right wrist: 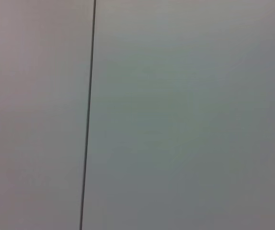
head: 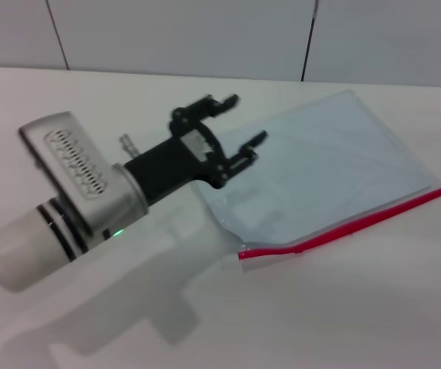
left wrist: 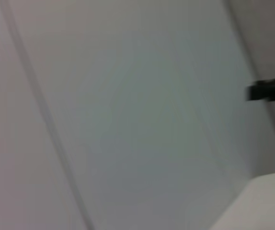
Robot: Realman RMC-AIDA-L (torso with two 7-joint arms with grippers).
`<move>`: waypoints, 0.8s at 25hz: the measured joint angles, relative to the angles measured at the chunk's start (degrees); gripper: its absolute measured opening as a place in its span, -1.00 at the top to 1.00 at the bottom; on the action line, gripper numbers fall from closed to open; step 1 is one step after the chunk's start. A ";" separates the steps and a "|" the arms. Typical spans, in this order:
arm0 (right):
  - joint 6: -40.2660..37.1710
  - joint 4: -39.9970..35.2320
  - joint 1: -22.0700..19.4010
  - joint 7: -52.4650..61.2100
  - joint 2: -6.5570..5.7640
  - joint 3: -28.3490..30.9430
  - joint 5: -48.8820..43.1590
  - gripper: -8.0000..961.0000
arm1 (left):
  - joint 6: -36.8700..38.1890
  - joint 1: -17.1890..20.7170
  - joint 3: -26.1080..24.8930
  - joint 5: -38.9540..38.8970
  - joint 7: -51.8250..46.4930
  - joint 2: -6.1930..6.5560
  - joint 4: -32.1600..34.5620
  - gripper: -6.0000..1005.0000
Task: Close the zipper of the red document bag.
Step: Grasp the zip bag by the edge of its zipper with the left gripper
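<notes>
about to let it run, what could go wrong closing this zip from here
The left gripper hangs open above the red document bag's far corner, away from the zipper on the near edge, so it may come down on bare plastic. The bag lies loose and skewed on the table, with nothing pinning it, so a one-armed pull could drag it. The near zipper end looks buckled and could snag.

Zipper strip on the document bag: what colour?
Bright red zipper, running along the near edge of the pale blue-grey bag. Clearest in the head view.
</notes>
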 joint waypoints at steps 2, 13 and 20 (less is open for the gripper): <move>0.00 -0.27 -0.02 0.17 0.00 0.00 0.00 -0.66 | 4.72 -0.56 -0.08 0.81 -0.02 2.28 5.11 -0.11; 0.01 -0.31 0.27 0.23 0.00 0.00 -0.01 -0.66 | 65.52 -2.57 -16.83 5.34 4.19 8.95 35.99 -0.07; -0.01 -0.30 0.23 0.26 0.00 0.00 0.07 -0.66 | 95.86 8.15 -34.26 21.91 17.81 -1.75 49.81 -0.05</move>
